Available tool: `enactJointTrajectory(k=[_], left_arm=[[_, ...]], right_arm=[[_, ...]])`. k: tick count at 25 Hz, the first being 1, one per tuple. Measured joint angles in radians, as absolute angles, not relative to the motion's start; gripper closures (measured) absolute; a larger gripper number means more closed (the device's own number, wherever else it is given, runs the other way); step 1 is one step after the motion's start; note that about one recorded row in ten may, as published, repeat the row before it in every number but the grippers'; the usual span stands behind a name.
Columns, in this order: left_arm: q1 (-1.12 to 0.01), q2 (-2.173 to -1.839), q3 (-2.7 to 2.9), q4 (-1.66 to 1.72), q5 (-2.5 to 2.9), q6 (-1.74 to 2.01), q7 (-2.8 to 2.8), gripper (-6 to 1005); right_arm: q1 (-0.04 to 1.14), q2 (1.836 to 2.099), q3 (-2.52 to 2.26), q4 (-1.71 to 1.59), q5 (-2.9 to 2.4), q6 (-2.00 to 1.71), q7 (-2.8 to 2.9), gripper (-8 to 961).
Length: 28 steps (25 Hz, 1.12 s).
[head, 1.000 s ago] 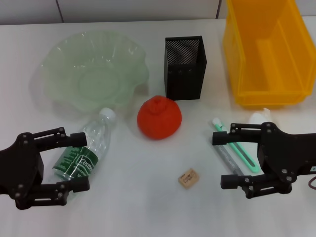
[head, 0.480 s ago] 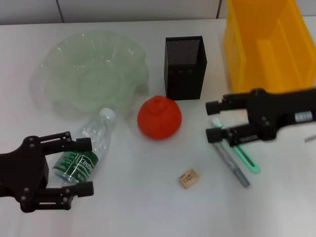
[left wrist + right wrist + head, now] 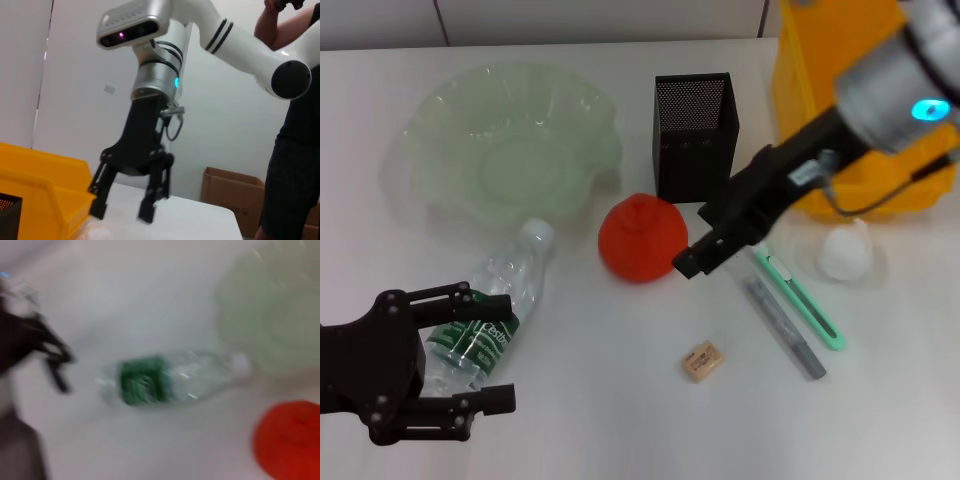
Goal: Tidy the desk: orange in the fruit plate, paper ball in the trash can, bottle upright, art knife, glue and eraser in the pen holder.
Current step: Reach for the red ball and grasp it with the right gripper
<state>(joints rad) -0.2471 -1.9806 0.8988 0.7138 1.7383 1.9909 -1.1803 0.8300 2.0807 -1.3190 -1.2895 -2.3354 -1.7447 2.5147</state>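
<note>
- You have the right gripper (image 3: pixel 705 240) just beside the round orange fruit (image 3: pixel 642 238), on its right side; fingers spread apart, nothing between them.
- The orange sits on bare white table (image 3: pixel 620 400), between the black mesh pen holder (image 3: pixel 695 135) behind it and the small tan eraser (image 3: pixel 702 361) in front.
- Your left gripper (image 3: pixel 480 345) hangs at the near left edge, fingers wide apart in the air above the base end of the clear plastic bottle with green label (image 3: pixel 490 310), holding nothing.
- The bottle lies on its side, cap towards the pale green wavy-edged glass fruit plate (image 3: pixel 450 130).
- The mint-green art knife (image 3: pixel 805 300) and grey glue stick (image 3: pixel 782 325) lie side by side right of the right arm; the crumpled white paper ball (image 3: pixel 845 250) lies beyond them, near the yellow plastic bin (image 3: pixel 820 90).
- Open table shows left of the eraser and ahead of the orange.
</note>
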Motion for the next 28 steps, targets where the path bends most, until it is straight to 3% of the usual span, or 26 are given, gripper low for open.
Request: enactJointTrajectory(k=[5, 20, 25, 28], left_arm=[[-0.246, -1.98, 0.899, 0.701, 1.739, 1.991, -1.164, 201], [-0.272, -1.982, 0.897, 0.664, 1.766, 1.975, -1.141, 200], [-0.273, -1.983, 0.897, 0.664, 1.766, 1.975, -1.141, 200], [-0.273, -1.983, 0.897, 0.663, 1.766, 1.975, -1.141, 201]], right_arm=[[0.899, 2.089, -1.563, -1.289, -2.498, -1.638, 2.665, 157], [0.917, 2.092, -1.849, -1.093, -2.499, -1.19, 2.787, 165], [0.918, 2.092, -1.883, -1.062, -2.486, -1.145, 2.783, 265], [0.915, 2.092, -1.883, -1.063, -2.486, -1.147, 2.783, 386]])
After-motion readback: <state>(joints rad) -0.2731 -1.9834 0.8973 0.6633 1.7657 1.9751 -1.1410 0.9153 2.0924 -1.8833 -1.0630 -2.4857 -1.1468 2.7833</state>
